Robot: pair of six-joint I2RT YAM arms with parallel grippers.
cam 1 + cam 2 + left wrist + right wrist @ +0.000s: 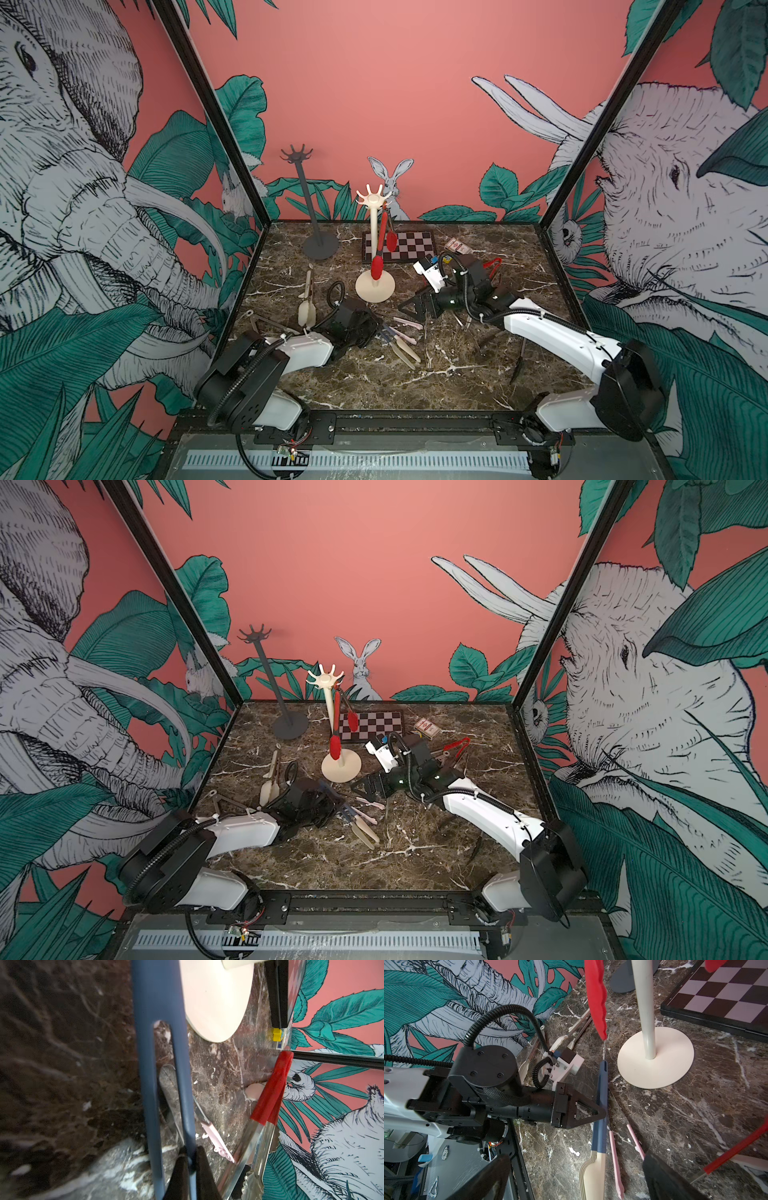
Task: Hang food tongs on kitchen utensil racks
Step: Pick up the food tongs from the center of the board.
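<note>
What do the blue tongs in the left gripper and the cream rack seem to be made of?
The blue tongs: probably plastic or silicone-coated, matte; the blue arms show little glare. The cream rack: likely painted metal or plastic, satin; the smooth pole carries a soft highlight. Looks alone cannot settle either.

Brown marble table (415, 382): dark grey rack (320, 246) far left, cream rack (375, 287) centre, checkered board (411, 246) and card box (458, 247) far back. Cream-tipped tongs (306, 300) left; blue-handled tongs (406, 352), pink tongs (409, 323) near centre; red-handled tongs (493, 264) right; dark tongs (519, 359) near right.
</note>
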